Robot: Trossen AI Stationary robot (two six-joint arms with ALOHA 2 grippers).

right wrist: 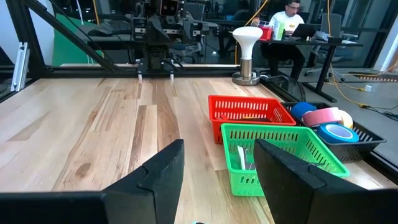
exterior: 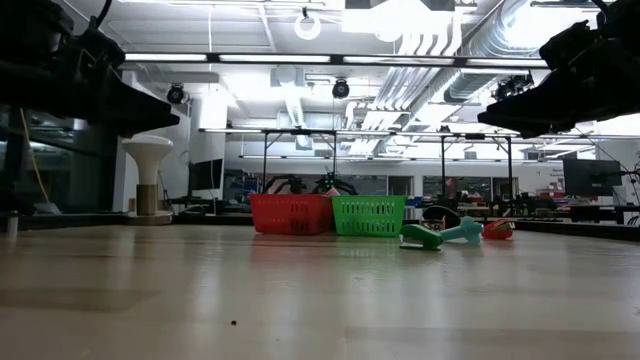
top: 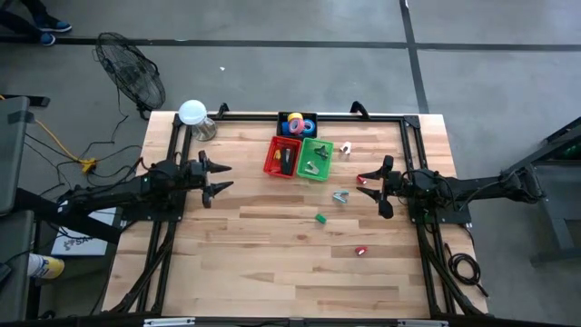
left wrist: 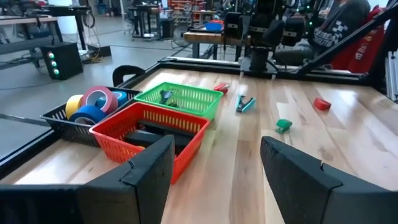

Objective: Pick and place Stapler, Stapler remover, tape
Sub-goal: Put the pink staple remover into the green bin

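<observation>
The fingers of the left gripper (top: 221, 178) are held apart with nothing between them, above bare wood at the table's left side. The right gripper (top: 379, 188) is likewise spread and empty, at the right side, facing the left arm across the table (top: 272, 254).

Between the two grippers, toward the far edge, three baskets are set close together. In the red basket (top: 282, 156) a long dark object is laid, taken to be the stapler (left wrist: 163, 132). In the green basket (top: 314, 159), just beside the red one, small grey metal pieces (left wrist: 166, 97) are seen. Behind both, the black tray (top: 298, 123) is filled with the tape (left wrist: 94, 104): pink, yellow and blue rolls are visible.

On the open wood near the right gripper, a teal-and-grey staple remover (top: 340, 196), a small green piece (top: 320, 217) and a small red piece (top: 360, 251) are scattered, well apart. A white lamp (top: 192, 113) is placed at the far left corner.
</observation>
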